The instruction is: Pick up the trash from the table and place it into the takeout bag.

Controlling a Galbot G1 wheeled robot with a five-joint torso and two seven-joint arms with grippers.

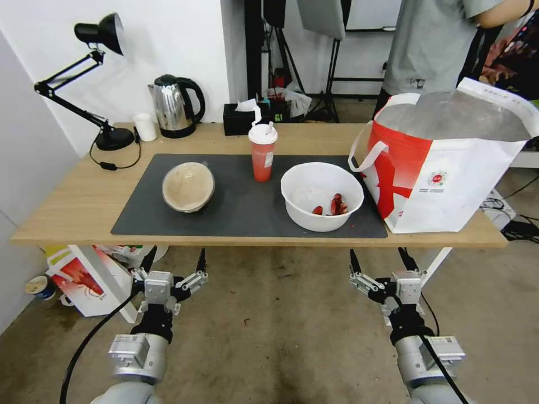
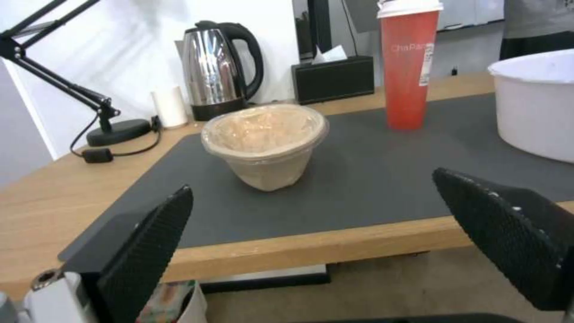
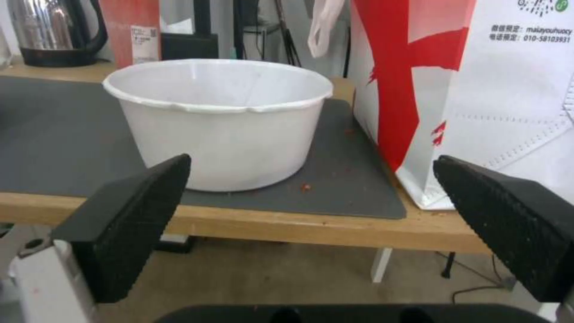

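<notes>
So far: nothing is packed.
Trash: tan lidded bowl (image 1: 188, 187), red drink cup (image 1: 262, 152) and white bowl (image 1: 321, 196) stand on the table (image 1: 67, 207) mat.
Takeout bag (image 1: 449, 168): open (beside white bowl).
Left gripper (image 1: 174, 262), right gripper (image 1: 381, 261): spread wide, empty, in front of the table edge.

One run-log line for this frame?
left gripper open, in front of table edge | right gripper open, same | white plastic bowl, red cup, tan bowl on mat
</notes>
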